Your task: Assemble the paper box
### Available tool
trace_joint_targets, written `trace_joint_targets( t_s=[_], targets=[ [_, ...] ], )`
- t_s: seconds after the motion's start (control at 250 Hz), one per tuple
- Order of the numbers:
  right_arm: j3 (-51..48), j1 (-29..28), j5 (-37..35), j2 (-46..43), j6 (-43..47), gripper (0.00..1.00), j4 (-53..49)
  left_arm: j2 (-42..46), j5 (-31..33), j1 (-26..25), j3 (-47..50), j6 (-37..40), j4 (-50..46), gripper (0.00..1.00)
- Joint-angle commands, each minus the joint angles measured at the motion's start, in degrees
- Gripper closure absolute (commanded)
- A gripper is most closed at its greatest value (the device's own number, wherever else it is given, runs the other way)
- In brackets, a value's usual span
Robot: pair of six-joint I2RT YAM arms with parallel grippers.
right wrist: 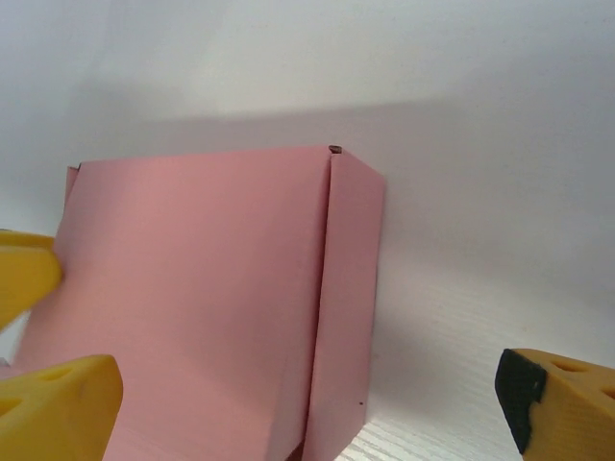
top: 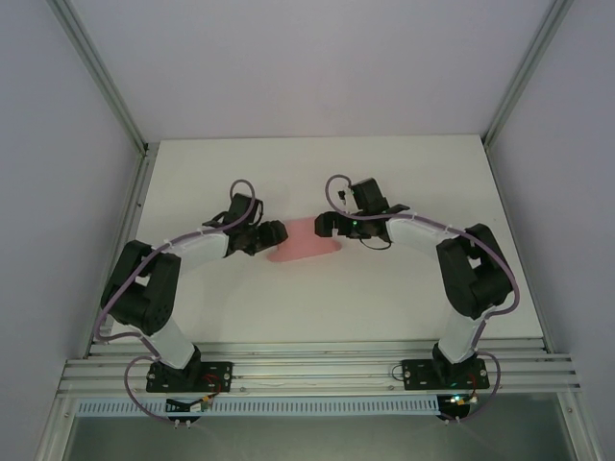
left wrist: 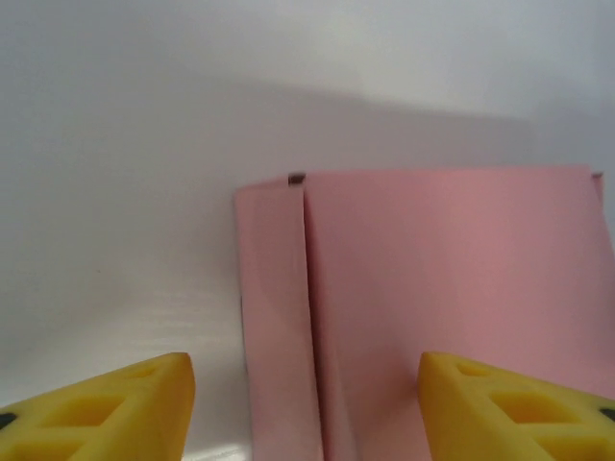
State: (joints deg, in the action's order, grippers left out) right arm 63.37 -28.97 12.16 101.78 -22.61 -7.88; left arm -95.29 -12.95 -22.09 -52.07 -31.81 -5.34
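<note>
The pink paper box [top: 306,244] lies in the middle of the white table, between my two grippers. My left gripper [top: 270,235] is at its left end and my right gripper [top: 325,225] at its right end. In the left wrist view the box [left wrist: 452,279] shows a broad face and a narrow side panel; my left gripper [left wrist: 307,413] is open and straddles that folded edge, with one yellow finger [left wrist: 509,408] in front of the pink card. In the right wrist view the box [right wrist: 192,279] fills the left half, and my right gripper [right wrist: 307,413] stands wide open around its side panel.
The white table [top: 384,298] is walled by pale panels with aluminium posts [top: 101,77] at the back corners. A metal rail [top: 317,370] carrying both arm bases runs along the near edge. Another yellow finger [right wrist: 24,274] shows at the box's far side.
</note>
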Motion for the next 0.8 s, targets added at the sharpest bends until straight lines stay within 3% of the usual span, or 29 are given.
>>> trace_joint_targets(
  t_s=[0.0, 0.068, 0.192, 0.375, 0.571, 0.795],
  targets=[
    [0.9, 0.1, 1.3, 1.4, -0.9, 0.0, -0.9, -1.3, -1.7, -0.2, 2.3, 1.7, 1.0, 0.48],
    [0.8, 0.4, 2.6, 1.5, -1.3, 0.0, -0.5, -1.9, -1.5, 0.0, 3.0, 1.6, 1.1, 0.55],
    [1.1, 1.2, 5.9, 2.7, -2.1, 0.0, -0.3, -2.6, -4.5, 1.1, 5.1, 0.1, 5.4, 0.58],
    [0.3, 3.6, 14.1, 4.0, -4.4, 0.0, 2.4, -2.4, -10.6, 3.3, 10.9, -2.4, 15.7, 0.78],
    [1.6, 4.0, 20.2, 5.7, -5.2, 0.0, 2.0, -2.2, -13.9, 6.0, 14.8, -4.3, 21.7, 0.84],
    [2.7, 4.3, 25.2, 8.3, -6.4, 0.0, 1.4, -1.0, -15.2, 7.1, 16.2, -5.1, 23.1, 0.84]
  ],
)
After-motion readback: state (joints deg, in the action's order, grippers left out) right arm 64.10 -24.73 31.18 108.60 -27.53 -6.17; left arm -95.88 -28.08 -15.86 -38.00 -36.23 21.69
